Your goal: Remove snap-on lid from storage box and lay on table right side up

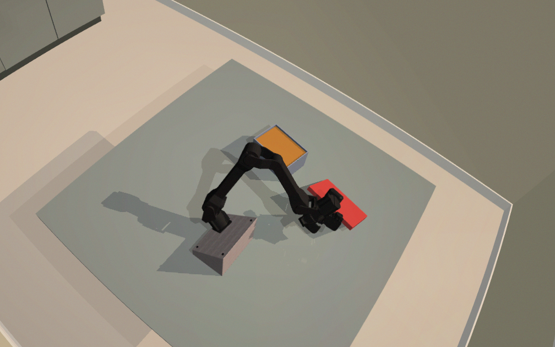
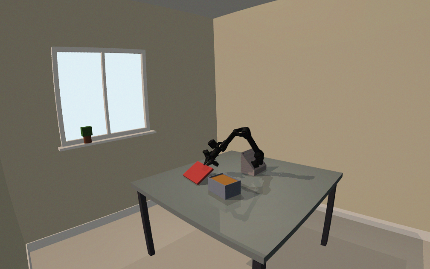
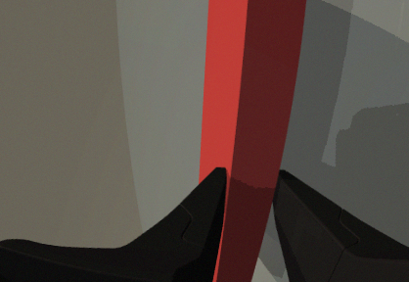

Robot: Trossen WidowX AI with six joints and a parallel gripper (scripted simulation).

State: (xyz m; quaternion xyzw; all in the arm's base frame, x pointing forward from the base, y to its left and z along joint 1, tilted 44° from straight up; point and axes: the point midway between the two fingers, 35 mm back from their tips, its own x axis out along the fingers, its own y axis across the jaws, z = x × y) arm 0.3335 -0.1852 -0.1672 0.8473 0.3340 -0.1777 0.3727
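The red lid (image 1: pixel 348 209) (image 2: pixel 197 173) (image 3: pixel 269 87) is off the box and tilted, its red top face showing in the exterior view. My gripper (image 2: pixel 205 164) (image 3: pixel 249 178) is shut on the lid, one finger on each side of its edge. The lid's lower edge is close to the table; whether it touches is not clear. The grey-blue storage box (image 1: pixel 298 164) (image 2: pixel 216 188) stands open and upright on the table (image 1: pixel 227 95) (image 2: pixel 276 207), apart from the lid, with an orange surface inside. In the top view, the gripper body hides the fingertips and part of the lid.
The arm's wedge-shaped base block (image 1: pixel 238 254) (image 2: pixel 247 165) stands on the table. In the top view the arm's middle joints overlap the near side of the box. The table's right corner (image 1: pixel 430 187) lies beyond the lid.
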